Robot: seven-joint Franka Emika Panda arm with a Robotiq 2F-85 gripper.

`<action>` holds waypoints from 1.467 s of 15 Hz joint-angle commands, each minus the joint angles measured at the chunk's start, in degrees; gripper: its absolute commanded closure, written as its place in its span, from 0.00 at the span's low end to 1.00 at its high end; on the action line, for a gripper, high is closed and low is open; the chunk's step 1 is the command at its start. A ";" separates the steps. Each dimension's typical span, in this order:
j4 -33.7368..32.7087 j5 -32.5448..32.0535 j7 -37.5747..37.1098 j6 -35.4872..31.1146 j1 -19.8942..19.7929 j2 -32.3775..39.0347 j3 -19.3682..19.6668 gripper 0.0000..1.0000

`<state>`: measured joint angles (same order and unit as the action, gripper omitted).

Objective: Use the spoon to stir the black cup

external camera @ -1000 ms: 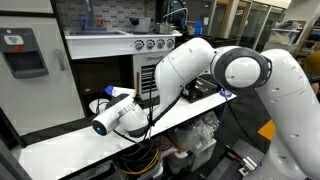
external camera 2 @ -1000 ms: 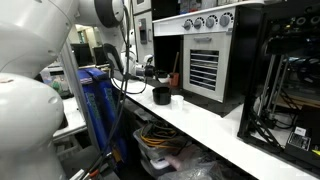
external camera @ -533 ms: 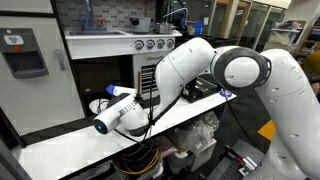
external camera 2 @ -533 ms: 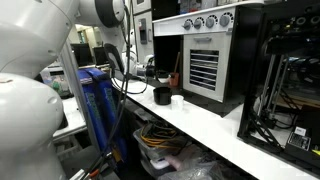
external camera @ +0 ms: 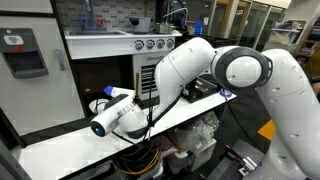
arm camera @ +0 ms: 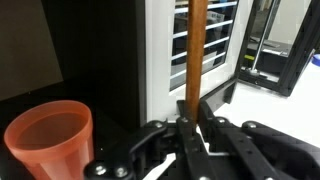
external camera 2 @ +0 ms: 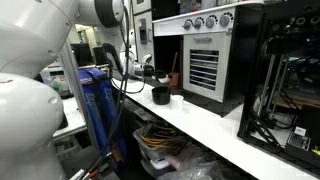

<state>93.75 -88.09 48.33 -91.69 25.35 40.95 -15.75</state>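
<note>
In the wrist view my gripper (arm camera: 192, 108) is shut on the handle of the light-brown wooden spoon (arm camera: 196, 45), which rises straight up between the fingers; its bowl is out of view. The black cup (external camera 2: 161, 95) stands on the white counter in front of the white oven in an exterior view and does not show in the wrist view. A small reddish-brown cup (arm camera: 48, 140) stands at the lower left of the wrist view. In an exterior view my own arm (external camera: 190, 65) hides the gripper and the cups.
A white oven with a slatted vent (external camera 2: 203, 70) stands right behind the cups. A small white cup (external camera 2: 179, 98) sits next to the black cup. Cables and boxes lie under the counter.
</note>
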 commanded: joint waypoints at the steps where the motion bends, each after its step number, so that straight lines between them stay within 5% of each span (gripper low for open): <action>1: 0.27 1.17 -1.01 -2.15 0.12 -0.39 -1.24 0.97; 22: 1.16 0.65 -2.03 -2.17 1.05 -0.94 -1.23 0.97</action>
<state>93.30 -88.01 47.60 -92.40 27.28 40.98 -17.52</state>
